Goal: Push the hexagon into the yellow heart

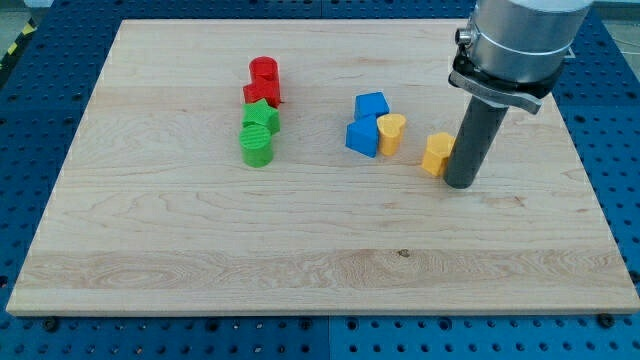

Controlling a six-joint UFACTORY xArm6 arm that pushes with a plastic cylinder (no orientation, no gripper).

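Observation:
The yellow hexagon block (pixel 436 153) lies on the wooden board right of centre. My tip (pixel 461 183) stands just to its right, touching or nearly touching it. The yellow heart (pixel 391 132) lies a short way to the hexagon's left and slightly higher, touching the right side of two blue blocks (pixel 366 123). A small gap separates the hexagon from the heart.
Left of centre is a column of blocks: a red cylinder-like block (pixel 264 72), a red block (pixel 261 93), a green star (pixel 260 118) and a green block (pixel 257 146). The wooden board (pixel 300 250) rests on a blue perforated table.

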